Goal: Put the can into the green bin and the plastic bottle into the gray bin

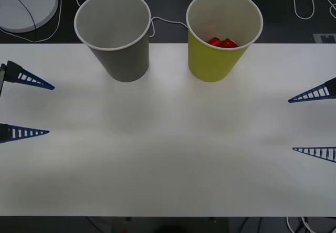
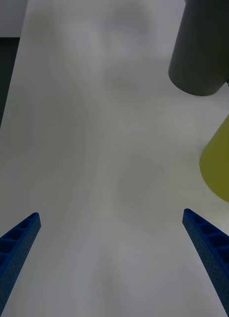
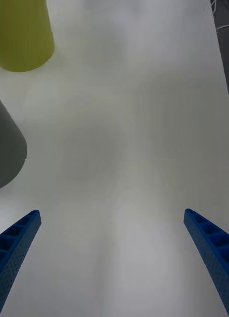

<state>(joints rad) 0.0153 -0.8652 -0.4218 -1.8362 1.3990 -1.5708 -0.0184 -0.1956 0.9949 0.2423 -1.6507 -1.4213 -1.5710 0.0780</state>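
The red can (image 1: 222, 42) lies inside the green bin (image 1: 215, 65), which stands at the back of the white table, right of centre. The gray bin (image 1: 122, 60) stands upright to its left; what lies inside it cannot be seen from here. The plastic bottle is out of view. My left gripper (image 1: 50, 109) moves, open, above the table's left edge, nothing between its fingers. My right gripper (image 1: 290, 125) hangs open above the right edge, also holding nothing. The right wrist view has the gray bin (image 2: 203, 49) and green bin (image 2: 221, 166); the left wrist view has the green bin (image 3: 23, 34) and gray bin (image 3: 5, 148).
A round white disc (image 1: 26, 4) with a cable lies on the dark floor behind the table's back left corner. White cables (image 1: 310, 7) trail behind the back right. The white table (image 1: 168, 154) stretches broad and flat in front of the bins.
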